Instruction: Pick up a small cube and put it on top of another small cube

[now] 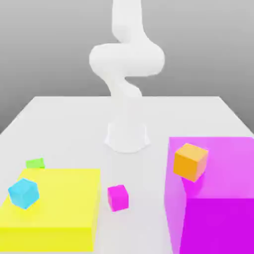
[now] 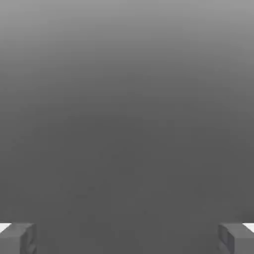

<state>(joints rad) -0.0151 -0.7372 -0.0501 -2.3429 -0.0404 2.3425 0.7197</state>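
Two grey fingertips (image 2: pixel 17 238) sit far apart, so the gripper (image 2: pixel 127 239) is wide and empty, ready to grab the green cube (image 1: pixel 35 163) far below.

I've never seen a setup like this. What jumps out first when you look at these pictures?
Two big bright blocks dominate the front: a huge magenta block on the exterior view's right with an orange cube on it, and a flat yellow block on the left carrying a cyan cube. Behind them the white arm rises from the table, while a small magenta cube and small green cube sit nearly unnoticed.
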